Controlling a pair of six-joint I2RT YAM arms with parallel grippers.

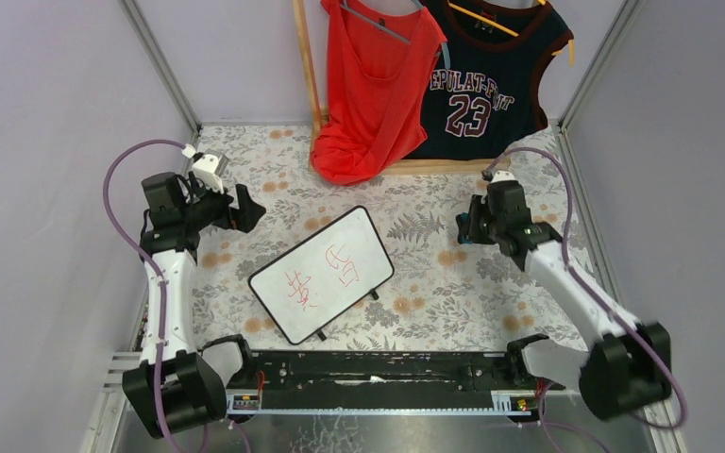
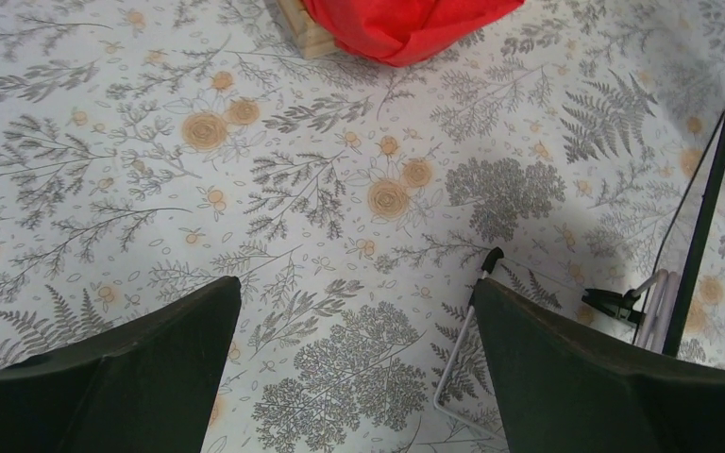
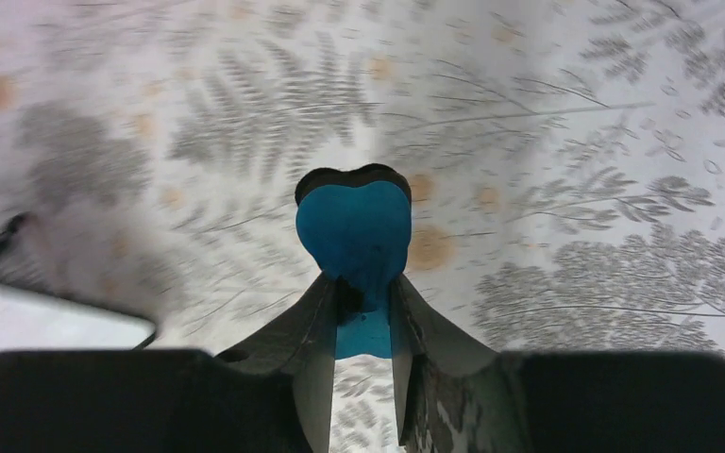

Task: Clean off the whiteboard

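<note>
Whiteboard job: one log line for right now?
whiteboard: red writing present | right gripper: holds blue eraser, off board | left gripper: open, empty

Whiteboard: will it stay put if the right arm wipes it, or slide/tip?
Likely stiff: the whiteboard shows a flat face and straight black frame. Probably light, and it rests loose on the cloth on small feet, so a sideways wipe may slide or rock it. The open left gripper could brace it.
</note>
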